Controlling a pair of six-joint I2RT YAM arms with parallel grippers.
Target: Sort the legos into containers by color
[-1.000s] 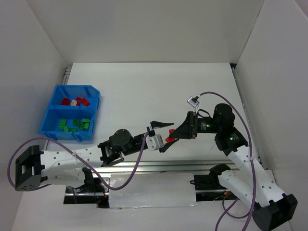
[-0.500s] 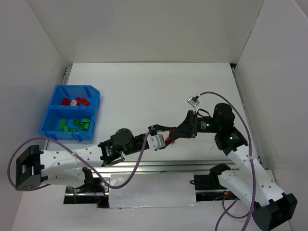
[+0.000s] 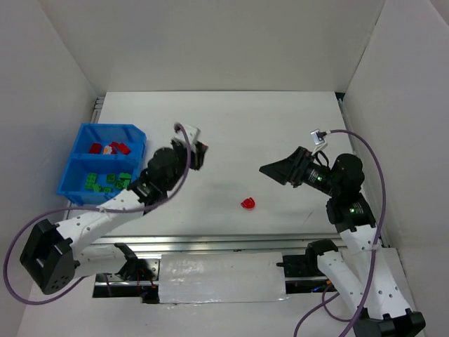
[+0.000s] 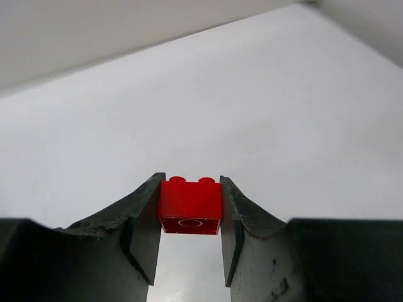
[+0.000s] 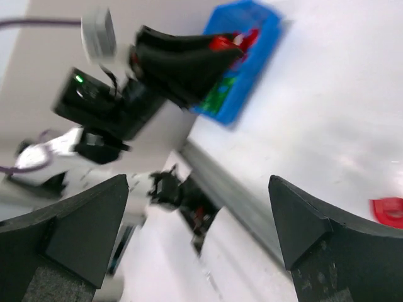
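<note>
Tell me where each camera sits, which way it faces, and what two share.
Top external: above, behind the bases, looking down on table, blue bin, left arm, right arm.
Left wrist: on left gripper, looking along fingers shut on held red brick.
Right wrist: on open right gripper, facing left arm and bin; own fingers at bottom corners.
Shared: loose red piece, in top external and right wrist.

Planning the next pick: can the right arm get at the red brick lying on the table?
Probably yes: the open right end effector hangs near the red brick, nothing between them.
</note>
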